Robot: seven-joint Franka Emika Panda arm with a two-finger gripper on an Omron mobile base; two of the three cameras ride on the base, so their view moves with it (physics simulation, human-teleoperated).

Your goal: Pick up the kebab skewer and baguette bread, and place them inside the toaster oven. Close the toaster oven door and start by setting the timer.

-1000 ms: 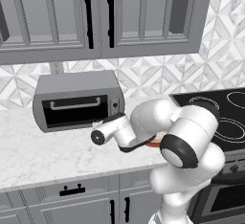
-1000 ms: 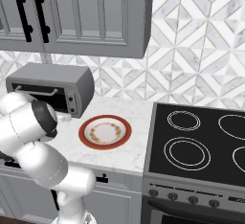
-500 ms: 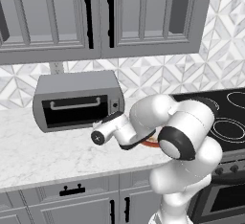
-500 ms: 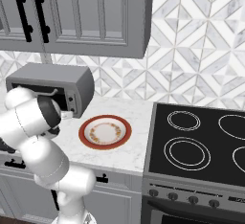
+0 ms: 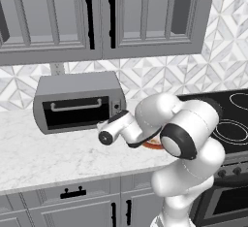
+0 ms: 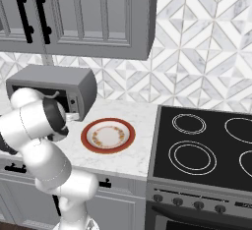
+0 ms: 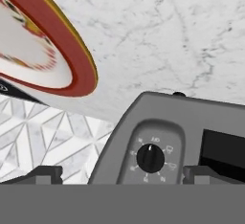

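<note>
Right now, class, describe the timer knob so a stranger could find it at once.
Start at the grey toaster oven on the marble counter, left of the stove. Go to the panel right of its dark door. There, the black round knob has a white pointer line and markings ringed around it.

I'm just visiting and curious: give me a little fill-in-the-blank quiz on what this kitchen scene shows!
1. The toaster oven door is ____.
2. The plate on the counter has a ____ rim.
3. In the hand view, the pincer faces the toaster oven's black ____.
4. To the right of the plate lies the black ____.

Missing words: closed; red; knob; stove
</note>
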